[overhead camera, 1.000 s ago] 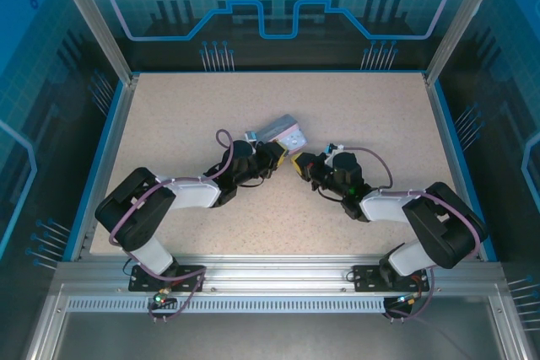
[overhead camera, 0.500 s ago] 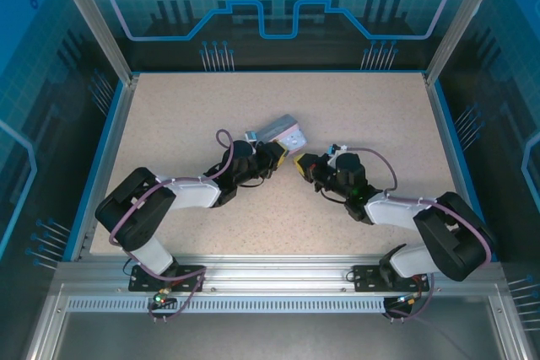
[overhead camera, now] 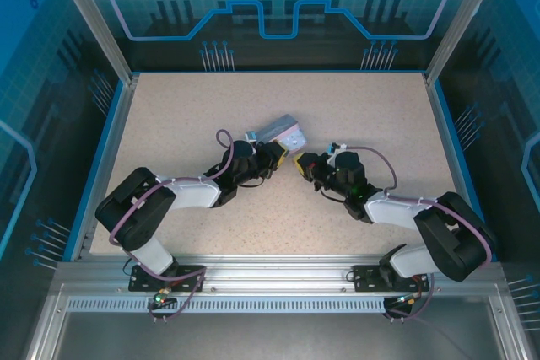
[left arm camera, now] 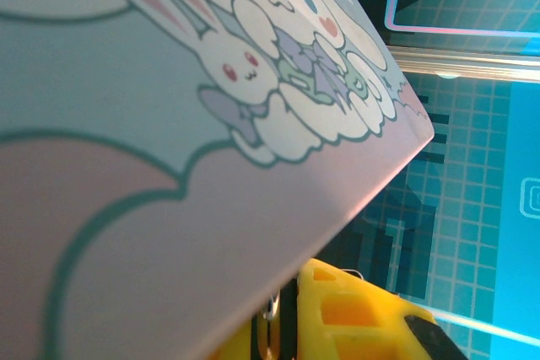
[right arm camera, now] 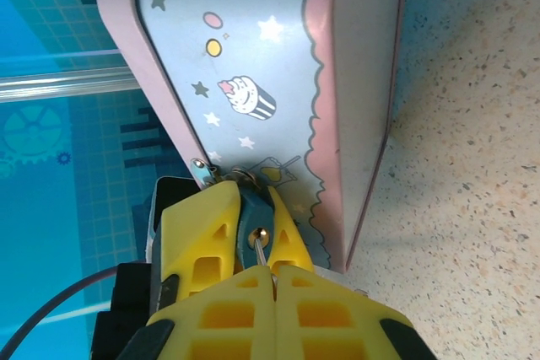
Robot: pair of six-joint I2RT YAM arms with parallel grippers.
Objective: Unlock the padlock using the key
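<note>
In the right wrist view the small dark padlock (right arm camera: 257, 218) sits pinched between the yellow fingers (right arm camera: 202, 229) of my left gripper (right arm camera: 251, 200), which is shut on it. The thin silver key (right arm camera: 261, 252) sticks out of my shut right gripper (right arm camera: 272, 269), its tip in the keyhole. The padlock hangs from the clasp of a pale blue and pink tin (right arm camera: 253, 65). From above, the left gripper (overhead camera: 283, 156) and right gripper (overhead camera: 299, 162) meet tip to tip beside the tin (overhead camera: 278, 131). In the left wrist view the tin (left arm camera: 169, 124) hides most of the left gripper (left arm camera: 283, 326).
The tin stands tilted on one edge on the speckled table (overhead camera: 337, 107). Blue walls and metal posts ring the table. Open tabletop lies behind and to both sides of the arms.
The right arm's elbow swung outward and toward the near edge early in the second, then held. Both grippers and the tin stayed in place.
</note>
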